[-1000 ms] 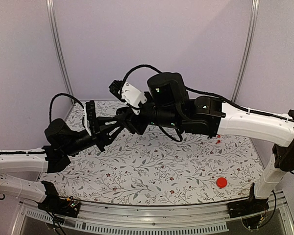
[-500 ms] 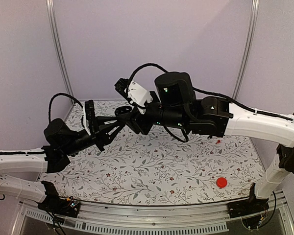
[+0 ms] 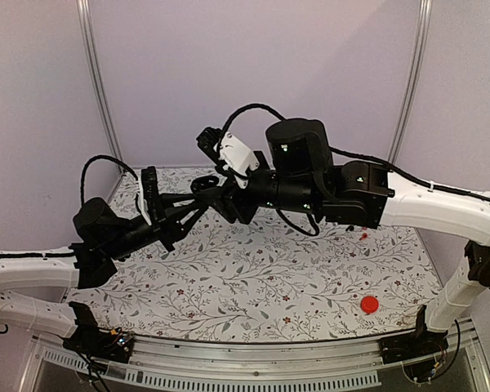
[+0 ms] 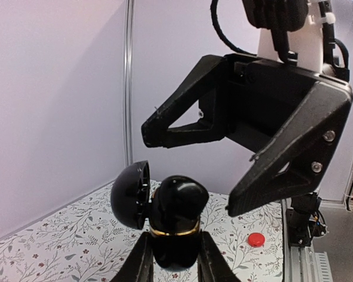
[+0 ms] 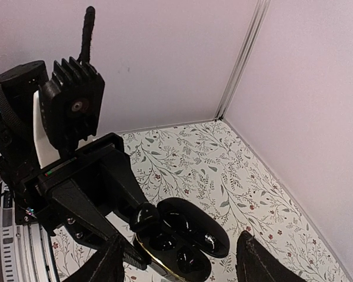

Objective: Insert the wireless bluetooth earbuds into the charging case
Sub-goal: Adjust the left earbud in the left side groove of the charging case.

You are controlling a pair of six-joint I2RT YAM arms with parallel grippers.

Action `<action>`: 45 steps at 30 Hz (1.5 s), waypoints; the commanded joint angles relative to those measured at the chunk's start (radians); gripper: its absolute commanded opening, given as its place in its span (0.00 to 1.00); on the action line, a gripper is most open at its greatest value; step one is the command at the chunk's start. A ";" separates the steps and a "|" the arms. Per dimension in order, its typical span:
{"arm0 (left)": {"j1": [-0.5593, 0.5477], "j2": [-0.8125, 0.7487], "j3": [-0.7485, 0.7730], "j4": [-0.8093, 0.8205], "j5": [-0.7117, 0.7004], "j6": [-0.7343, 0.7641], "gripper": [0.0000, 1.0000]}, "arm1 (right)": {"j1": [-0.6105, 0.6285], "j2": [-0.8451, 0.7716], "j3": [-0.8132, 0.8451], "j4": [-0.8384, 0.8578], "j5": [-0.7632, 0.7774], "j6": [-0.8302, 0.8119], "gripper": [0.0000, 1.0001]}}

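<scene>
Pale lilac walls enclose a floral-patterned tabletop (image 3: 253, 278). Raised well off it, the left tool (image 3: 198, 198) is clenched on the charging case (image 4: 175, 226), whose lid (image 4: 131, 194) is swung open to one side. Whether earbuds sit inside I cannot tell. Close over the open case, apart from it, hangs the right tool (image 4: 191, 169), jaws spread and empty. Since a second ago the right arm has drawn up and toward its own side, while the left arm and case have kept their place. Counted: two arms, one case, one red disc (image 3: 369, 305) unmoved at the tabletop's front right, and one tiny red speck (image 3: 363, 235) farther back.
</scene>
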 commanded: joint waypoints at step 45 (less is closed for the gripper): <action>-0.022 -0.003 0.017 -0.012 -0.009 0.024 0.22 | -0.025 -0.010 0.002 0.008 0.047 0.031 0.65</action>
